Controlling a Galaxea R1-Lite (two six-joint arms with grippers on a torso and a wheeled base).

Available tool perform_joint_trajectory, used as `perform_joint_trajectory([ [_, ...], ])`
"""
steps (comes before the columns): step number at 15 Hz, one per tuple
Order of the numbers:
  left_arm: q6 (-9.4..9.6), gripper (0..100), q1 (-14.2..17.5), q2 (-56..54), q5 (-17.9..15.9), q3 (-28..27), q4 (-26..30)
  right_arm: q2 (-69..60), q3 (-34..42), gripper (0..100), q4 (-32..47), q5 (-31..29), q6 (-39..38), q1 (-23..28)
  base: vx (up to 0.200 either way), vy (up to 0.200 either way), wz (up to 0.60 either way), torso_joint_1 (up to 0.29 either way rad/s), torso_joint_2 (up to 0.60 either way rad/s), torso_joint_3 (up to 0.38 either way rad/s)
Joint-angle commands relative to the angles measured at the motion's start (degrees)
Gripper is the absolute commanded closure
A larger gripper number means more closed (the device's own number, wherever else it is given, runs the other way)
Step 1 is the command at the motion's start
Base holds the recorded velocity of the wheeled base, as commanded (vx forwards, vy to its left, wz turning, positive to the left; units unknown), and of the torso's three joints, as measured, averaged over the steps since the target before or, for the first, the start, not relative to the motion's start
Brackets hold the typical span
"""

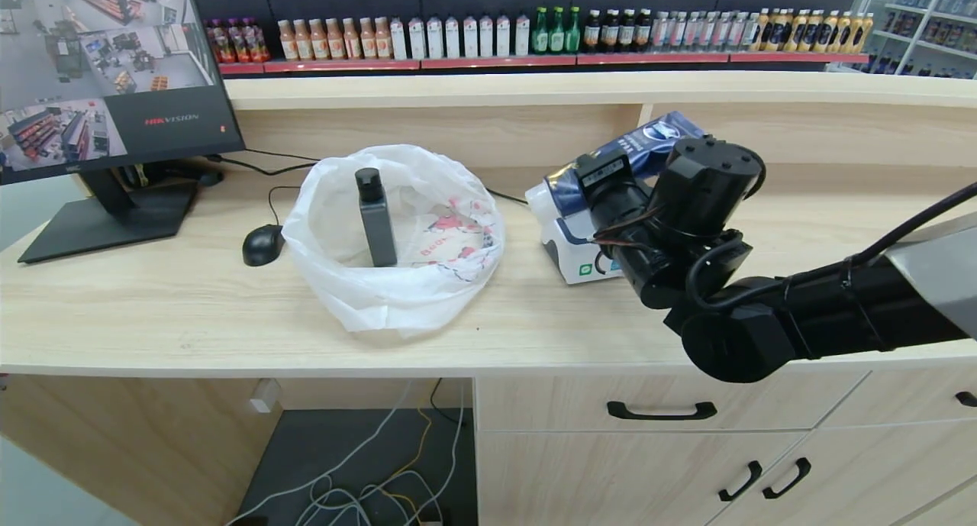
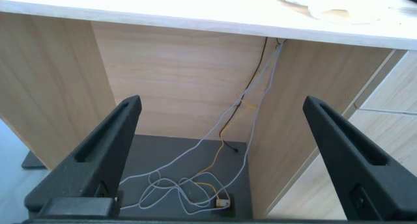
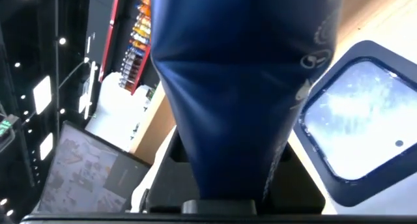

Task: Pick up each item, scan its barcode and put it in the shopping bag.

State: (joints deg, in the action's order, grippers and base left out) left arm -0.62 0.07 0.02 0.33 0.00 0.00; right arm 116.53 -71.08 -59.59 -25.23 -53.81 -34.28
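**Blue pouch held over the scanner, one bottle already bagged**

In the head view you see most of the counter (image 1: 191,312). The right arm reaches in from the right, and the blue pouch (image 1: 645,146) sticks out past its wrist, tilted, above the white scanner (image 1: 571,253). That view hides the fingers behind the wrist.

The right wrist view gives you them. The right gripper (image 3: 231,168) pinches the pouch's lower end between its dark fingers (image 3: 171,154), and the pouch runs up the middle of the picture. The scanner's glass window lies just beside the pouch, on the pale wood.

The left wrist view shows you something the head view does not. The left gripper (image 2: 225,159) hangs low in front of the counter's open knee space, with its two fingers (image 2: 98,159) spread wide and nothing between them. Behind it, loose cables (image 2: 195,185) trail down to the floor.

Your count is one pouch, one scanner, one shopping bag and one grey bottle.

The white plastic shopping bag (image 1: 328,274) sits open on the counter, left of the scanner and apart from it. Its rim is rolled down. Inside it the grey bottle (image 1: 376,221) stands upright with its black cap on top.

A black mouse (image 1: 262,245) lies just beside the bag on its left, and a monitor (image 1: 107,68) stands further left. Rows of bottles line the shelf (image 1: 496,62) behind the counter.
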Motion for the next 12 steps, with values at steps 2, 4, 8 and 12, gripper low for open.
perform_joint_trajectory([
  [2, -0.08, 0, 0.0, 0.0, 0.0, 0.0, 0.0, 1.9, -0.2, 100, -0.1, -0.2, -0.5, 0.2, 0.000, 0.000, 0.00, 0.000, 0.00, 0.000],
  [4, 0.01, 0, 0.0, 0.0, 0.0, 0.0, 0.0, 2.2, -0.3, 100, -0.2, -0.1, -1.3, 0.2, 0.000, 0.000, 0.00, 0.000, 0.00, 0.000],
  [8, -0.08, 0, 0.0, 0.0, 0.0, 0.0, 0.0, 3.4, -0.4, 100, -0.4, -0.1, -2.1, 0.1, 0.000, 0.000, 0.00, 0.000, 0.00, 0.000],
  [12, -0.08, 0, 0.0, 0.0, 0.0, 0.0, 0.0, 3.4, -0.4, 100, -0.4, -0.1, -2.5, 0.1, 0.000, 0.000, 0.00, 0.000, 0.00, 0.000],
])
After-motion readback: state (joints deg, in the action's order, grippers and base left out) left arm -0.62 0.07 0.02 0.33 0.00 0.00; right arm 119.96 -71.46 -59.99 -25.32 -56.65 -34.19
